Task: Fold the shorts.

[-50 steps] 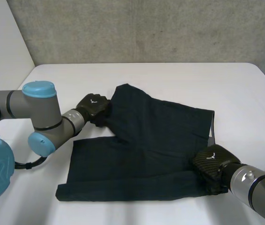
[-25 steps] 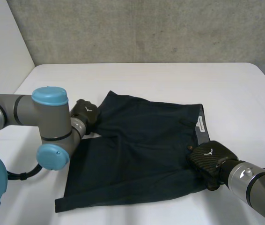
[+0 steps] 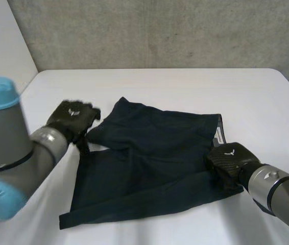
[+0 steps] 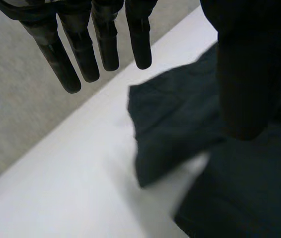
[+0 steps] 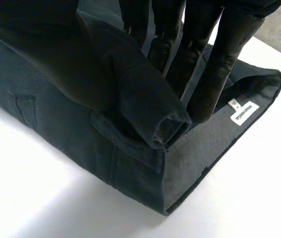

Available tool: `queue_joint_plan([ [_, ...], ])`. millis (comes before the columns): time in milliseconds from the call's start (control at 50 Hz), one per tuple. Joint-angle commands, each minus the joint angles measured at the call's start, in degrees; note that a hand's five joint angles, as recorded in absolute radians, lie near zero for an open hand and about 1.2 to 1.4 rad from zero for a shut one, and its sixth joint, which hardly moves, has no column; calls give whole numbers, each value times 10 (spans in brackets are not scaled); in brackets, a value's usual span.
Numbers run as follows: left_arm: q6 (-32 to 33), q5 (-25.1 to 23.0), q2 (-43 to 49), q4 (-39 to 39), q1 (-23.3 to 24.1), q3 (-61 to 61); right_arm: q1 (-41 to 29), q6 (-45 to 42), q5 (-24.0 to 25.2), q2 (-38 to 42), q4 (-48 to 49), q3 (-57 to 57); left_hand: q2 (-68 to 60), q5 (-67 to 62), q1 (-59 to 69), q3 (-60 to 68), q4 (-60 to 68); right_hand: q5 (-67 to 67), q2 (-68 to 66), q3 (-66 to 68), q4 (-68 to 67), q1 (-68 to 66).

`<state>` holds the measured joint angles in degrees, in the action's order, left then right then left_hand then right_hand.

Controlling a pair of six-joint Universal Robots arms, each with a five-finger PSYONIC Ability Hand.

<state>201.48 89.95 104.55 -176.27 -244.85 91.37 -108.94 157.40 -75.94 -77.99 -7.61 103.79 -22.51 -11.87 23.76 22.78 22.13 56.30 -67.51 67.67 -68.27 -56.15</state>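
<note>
Left robot hand [image 3: 73,118] has let go of shorts [image 3: 149,163]; waistband label [image 5: 244,111] unreadable.

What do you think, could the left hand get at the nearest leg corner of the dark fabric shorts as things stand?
Probably yes: the open left hand hangs beside that corner of the dark fabric shorts, nothing between.

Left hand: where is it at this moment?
In the head view, the left hand is on the left, fingers straight, beside the far leg corner of the shorts.

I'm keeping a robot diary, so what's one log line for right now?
shorts: partly folded | left hand: open, beside leg | right hand: pinching waistband
</note>
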Motion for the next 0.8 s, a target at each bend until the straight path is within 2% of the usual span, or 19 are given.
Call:
queue_joint_plan([
  [20, -52, -35, -75, 122, 0, 95, -1, 11, -1, 6, 9, -2, -18, -25, 6, 16, 22, 137, -125, 123, -117, -239],
  [120, -79, -53, -75, 174, 0, 135, 0, 11, -1, 6, 12, -1, -22, -28, 9, 19, 25, 137, -125, 123, -117, -239],
  [280, -76, -49, -39, 116, -5, 158, 1, 11, -3, 6, 12, 2, -65, -72, 53, 62, 69, 137, -125, 123, -117, -239],
  [300, -76, -48, -31, 111, -5, 157, 1, 11, -3, 5, 12, 3, -104, -110, 91, 101, 108, 137, -125, 123, -117, -239],
  [340, -74, -43, -7, 101, -5, 148, 2, 11, -3, 5, 12, 4, -272, -278, 259, 269, 275, 137, -125, 123, -117, -239],
  [380, -72, -39, 4, 95, -4, 138, 2, 11, -3, 4, 12, 3, -510, -516, 497, 507, 514, 137, -125, 123, -117, -239],
  [400, -67, -36, 11, 90, -1, 122, 2, 11, -3, 4, 12, 2, -574, -581, 562, 572, 578, 137, -125, 123, -117, -239],
  [440, -59, -34, 16, 79, 1, 95, 2, 10, -3, 4, 12, -3, -575, -581, 562, 572, 579, 137, -125, 123, -117, -239],
  [540, -7, -34, 35, 20, 6, -7, 0, -3, -8, 9, 14, -41, -575, -581, 562, 572, 579, 137, -125, 123, -117, -239],
  [600, 36, -29, 79, -22, 16, -97, -1, -5, -11, 33, 22, -89, -575, -581, 562, 572, 579, 137, -125, 123, -117, -239],
  [640, 55, -28, 136, -41, 29, -179, -1, -4, -19, 53, 29, -119, -575, -581, 562, 572, 579, 137, -125, 123, -117, -239],
  [740, 66, -4, 274, -43, 44, -364, -7, -6, -87, 132, 65, -233, -575, -581, 562, 572, 579, 137, -125, 123, -117, -239],
  [800, 76, 9, 366, -45, 45, -479, -9, -10, -99, 173, 78, -283, -575, -581, 562, 572, 579, 137, -125, 123, -117, -239],
])
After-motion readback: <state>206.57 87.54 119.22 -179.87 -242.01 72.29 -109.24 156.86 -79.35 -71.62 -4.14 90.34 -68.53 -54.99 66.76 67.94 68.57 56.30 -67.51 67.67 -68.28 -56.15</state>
